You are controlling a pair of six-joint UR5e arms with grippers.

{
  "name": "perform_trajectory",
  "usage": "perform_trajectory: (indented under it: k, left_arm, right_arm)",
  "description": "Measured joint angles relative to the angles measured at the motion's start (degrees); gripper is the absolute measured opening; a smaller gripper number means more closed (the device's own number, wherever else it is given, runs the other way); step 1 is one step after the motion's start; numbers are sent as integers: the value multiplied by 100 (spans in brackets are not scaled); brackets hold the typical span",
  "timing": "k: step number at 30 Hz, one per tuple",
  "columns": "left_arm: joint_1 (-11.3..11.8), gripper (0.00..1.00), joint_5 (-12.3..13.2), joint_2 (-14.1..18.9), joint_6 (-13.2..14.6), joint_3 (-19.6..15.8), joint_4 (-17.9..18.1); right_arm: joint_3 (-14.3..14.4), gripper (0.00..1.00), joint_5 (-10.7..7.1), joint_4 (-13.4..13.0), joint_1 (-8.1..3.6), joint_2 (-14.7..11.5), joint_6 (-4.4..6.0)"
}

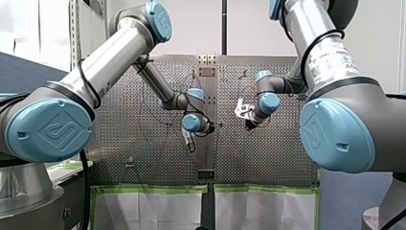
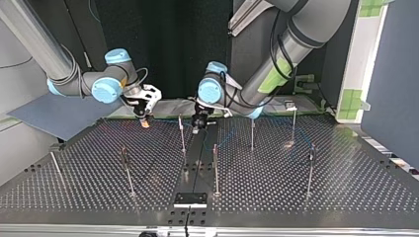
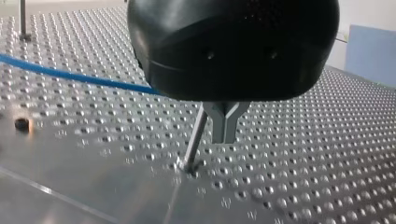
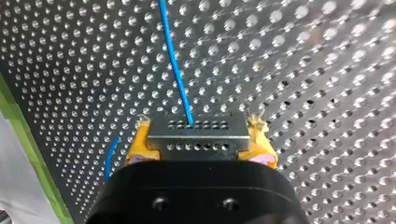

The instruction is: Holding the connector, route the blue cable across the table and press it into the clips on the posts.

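Right wrist view: my right pincer (image 4: 197, 141) faces the surface (image 4: 308, 70), its yellow pads (image 4: 140, 145) clamped on the two ends of the connector (image 4: 197, 128), a grey metal bar with two rows of small holes. The blue cable (image 4: 175, 60) leaves the connector's middle and runs ahead of the pincer, toward its eleven o'clock, until the frame cuts it off. A short bit of blue shows beside the pincer near a strip of green tape (image 4: 21, 130). Whether it is the same cable cannot be told.

Left wrist view: my left pincer (image 3: 225, 133) hangs low over the surface, its black body filling much of the view. The metal fingers (image 3: 218, 116) are drawn together to a narrow tip, with nothing seen between them. A thin post (image 3: 195, 135) stands just beside them, its top hidden behind the body, and the cable crosses the surface and vanishes there too.

Top view: my right arm (image 2: 49, 59) comes in at eleven o'clock, wrist bent down, with a yellow-orange spot at the pincer's tip over the surface's far edge. My left arm (image 2: 296, 39) enters at one o'clock and folds back toward the middle, its pincer down beside a post. The tops of the posts (image 2: 215, 168) are too small to read.

Front view: bulky elbows crowd nine and three o'clock. The wrists face each other across the centre strip, apart — the fingers are too small to make out.
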Motion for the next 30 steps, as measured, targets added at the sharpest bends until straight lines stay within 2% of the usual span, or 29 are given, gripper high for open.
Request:
perform_trajectory:
  k: [9, 10, 13, 14, 15, 17, 18, 19, 24, 26, 30]
  left_arm:
    - [135, 0, 13, -68, 69, 179, -287]
    - [140, 11, 8, -67, 88, 196, -330]
    - [151, 11, -20, -69, 131, 227, -447]
    - [147, 59, -29, -68, 142, 232, -482]
    - [136, 59, -36, -67, 152, 234, -510]
    - [91, 87, -55, -64, 172, 236, -584]
    - [72, 87, -66, -61, 184, 236, -620]
    - [55, 93, -75, -58, 202, 236, -663]
    - [-18, 93, -97, 19, 377, 236, -918]
    - [-47, 98, -102, 103, 430, 215, -1034]
    - [-86, 98, -105, 282, 431, 137, -1231]
  right_arm:
    - [-105, 0, -11, -94, -123, 55, 34]
    - [-122, 0, -11, -102, -136, 56, 35]
    - [-165, 0, -13, -128, -181, 56, 38]
    - [-175, 0, -13, -134, -195, 56, 37]
    - [-180, 0, -13, -136, -206, 56, 36]
    - [-186, 0, -14, -138, -226, 56, 30]
    - [-188, 0, -15, -137, -234, 56, 29]
    - [-188, 0, -16, -136, -241, 56, 29]
    - [-190, 0, -21, -129, -279, 55, 33]
    - [-188, 0, -24, -122, -289, 53, 25]
    - [-188, 0, -30, -110, -297, 50, 14]
